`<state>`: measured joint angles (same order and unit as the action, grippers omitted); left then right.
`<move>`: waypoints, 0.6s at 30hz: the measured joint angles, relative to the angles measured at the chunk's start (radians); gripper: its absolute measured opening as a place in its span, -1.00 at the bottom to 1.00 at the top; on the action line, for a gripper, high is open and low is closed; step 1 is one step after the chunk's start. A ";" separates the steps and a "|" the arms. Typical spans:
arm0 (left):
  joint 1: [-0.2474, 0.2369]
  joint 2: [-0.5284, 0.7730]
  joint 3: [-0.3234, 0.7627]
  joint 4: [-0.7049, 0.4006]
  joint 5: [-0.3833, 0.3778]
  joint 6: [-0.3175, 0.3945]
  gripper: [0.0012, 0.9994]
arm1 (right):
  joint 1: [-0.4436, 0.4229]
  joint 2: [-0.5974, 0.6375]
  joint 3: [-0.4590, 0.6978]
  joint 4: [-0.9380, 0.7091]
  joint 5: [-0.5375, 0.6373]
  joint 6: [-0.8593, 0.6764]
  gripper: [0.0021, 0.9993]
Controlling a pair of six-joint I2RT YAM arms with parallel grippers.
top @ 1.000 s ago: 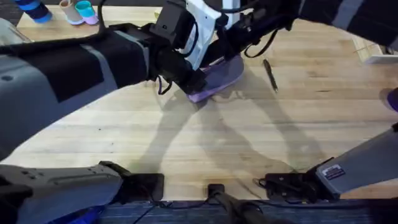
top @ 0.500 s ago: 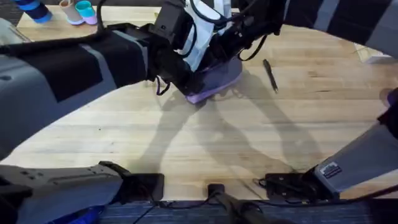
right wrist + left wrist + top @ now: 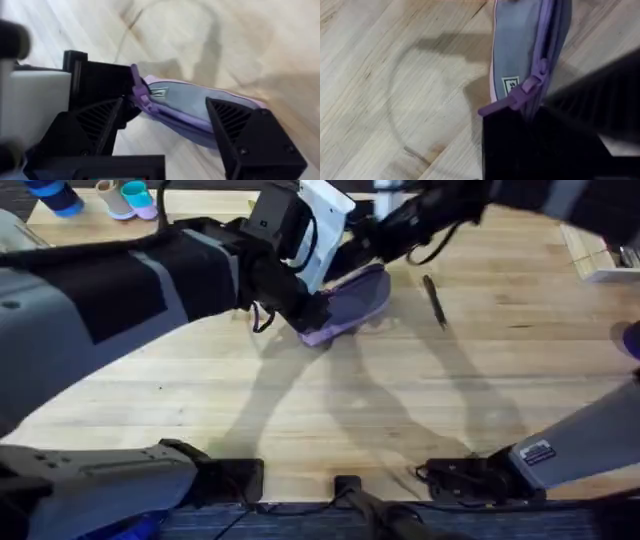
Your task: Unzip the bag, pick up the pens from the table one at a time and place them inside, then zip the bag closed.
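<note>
The lilac bag (image 3: 352, 302) lies on the table (image 3: 330, 412) beyond its middle. My left gripper (image 3: 318, 308) is shut on the bag's near end. In the left wrist view the purple zip pull (image 3: 519, 96) sticks out just above the black fingers (image 3: 530, 145). My right gripper (image 3: 170, 131) hovers open over the bag (image 3: 192, 107), one finger on each side and neither touching it. The zip pull (image 3: 140, 93) sits next to the left gripper's block. A thin black pen (image 3: 433, 300) lies on the wood to the right of the bag.
Small pastel cups (image 3: 130, 198) and a blue object (image 3: 50, 195) stand at the far left corner. A pale object (image 3: 608, 268) and something purple (image 3: 630, 340) sit at the right edge. Bare wood stretches in front of the bag.
The right arm has swung back and to the right, away from the bag's top. The left gripper and the bag have barely moved. The pen is where it was.
</note>
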<state>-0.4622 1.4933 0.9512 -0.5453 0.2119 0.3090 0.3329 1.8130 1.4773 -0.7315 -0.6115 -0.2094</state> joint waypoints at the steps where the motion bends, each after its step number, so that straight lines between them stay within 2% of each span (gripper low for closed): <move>1: 0.000 0.000 0.000 0.000 0.000 -0.002 -0.91 | -0.021 -0.014 0.000 0.000 -0.004 0.000 1.00; 6: 0.000 0.000 0.000 0.000 0.000 -0.002 -0.90 | -0.113 -0.067 0.000 0.000 -0.010 0.001 1.00; 11: 0.000 0.000 0.000 0.001 -0.001 -0.002 -0.84 | -0.137 -0.079 0.000 -0.003 0.005 0.001 1.00; 12: 0.000 0.000 0.000 0.002 -0.003 -0.001 -0.65 | -0.137 -0.079 0.000 -0.004 0.018 0.001 1.00; 13: 0.000 0.000 0.000 0.005 -0.003 -0.002 -0.37 | -0.137 -0.079 0.000 -0.007 0.030 0.001 1.00; 17: 0.000 0.000 0.000 0.011 -0.003 -0.005 0.88 | -0.137 -0.080 0.000 -0.015 0.056 0.000 1.00; 18: 0.000 0.000 0.000 0.010 -0.003 -0.007 0.95 | -0.137 -0.079 0.000 -0.018 0.060 0.001 1.00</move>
<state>-0.4622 1.4933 0.9512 -0.5350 0.2089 0.3015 0.1955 1.7336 1.4773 -0.7490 -0.5515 -0.2089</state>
